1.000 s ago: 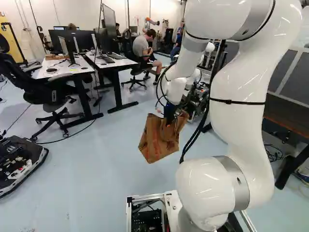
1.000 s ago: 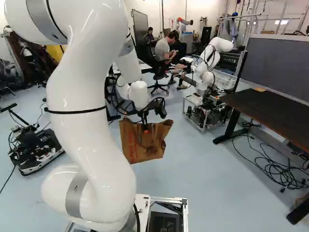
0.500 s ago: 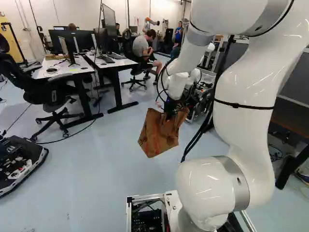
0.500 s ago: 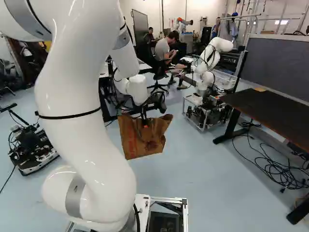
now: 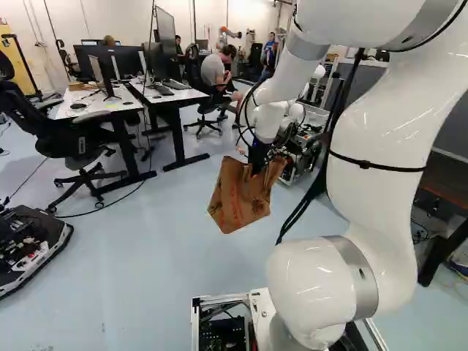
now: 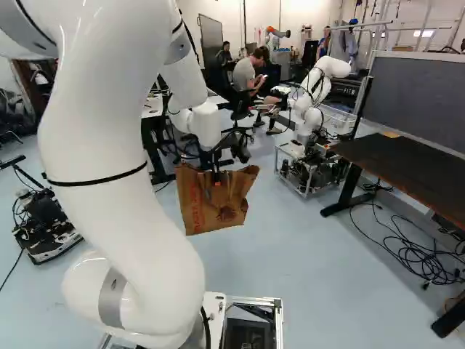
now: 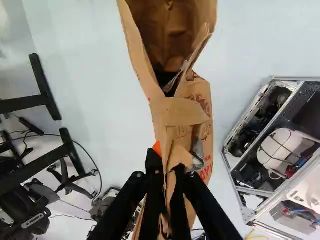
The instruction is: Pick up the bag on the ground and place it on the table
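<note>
Between my tool (image 6: 216,179) and the dark desk (image 6: 399,163) at the right of the right base view, I have open room above the floor (image 6: 290,247). Another robot (image 6: 311,156) stands near that desk's far end, crowding my way there. A dark panel (image 6: 418,94) rises along its back, and loose cables (image 6: 414,254) spread underneath. At the left of the left base view, an office chair (image 5: 77,142) and white-topped desks (image 5: 82,100) bar my path.
</note>
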Available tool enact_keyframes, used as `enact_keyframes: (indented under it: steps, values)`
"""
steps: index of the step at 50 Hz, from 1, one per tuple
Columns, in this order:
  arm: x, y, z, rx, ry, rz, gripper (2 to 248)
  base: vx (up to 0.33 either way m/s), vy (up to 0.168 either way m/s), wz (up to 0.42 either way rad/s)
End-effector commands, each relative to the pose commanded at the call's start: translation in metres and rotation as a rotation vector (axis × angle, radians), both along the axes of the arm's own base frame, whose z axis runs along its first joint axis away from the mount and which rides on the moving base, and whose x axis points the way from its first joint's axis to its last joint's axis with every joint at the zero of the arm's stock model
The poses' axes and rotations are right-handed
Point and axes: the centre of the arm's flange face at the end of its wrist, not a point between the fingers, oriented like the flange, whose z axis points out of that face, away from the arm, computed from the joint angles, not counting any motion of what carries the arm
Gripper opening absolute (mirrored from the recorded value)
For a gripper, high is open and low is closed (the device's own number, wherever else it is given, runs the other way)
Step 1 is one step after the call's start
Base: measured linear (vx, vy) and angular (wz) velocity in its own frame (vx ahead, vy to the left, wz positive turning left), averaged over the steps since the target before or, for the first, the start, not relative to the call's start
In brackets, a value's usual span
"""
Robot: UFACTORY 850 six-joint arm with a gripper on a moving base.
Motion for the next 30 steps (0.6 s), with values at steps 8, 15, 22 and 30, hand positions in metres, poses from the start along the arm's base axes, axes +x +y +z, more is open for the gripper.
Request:
enact_keyframes:
  steps: [8,15,22,30]
  values:
    - [0.002,0.001,0.011,0.004,0.001,0.003,21,0.000,0.000,0.000]
    - [0.005,0.001,0.021,0.002,-0.010,0.010,21,0.000,0.000,0.000]
    - [0.008,0.000,0.031,-0.012,-0.029,0.029,21,0.000,0.000,0.000]
    - [0.011,-0.001,0.042,-0.036,-0.053,0.057,21,0.000,0.000,0.000]
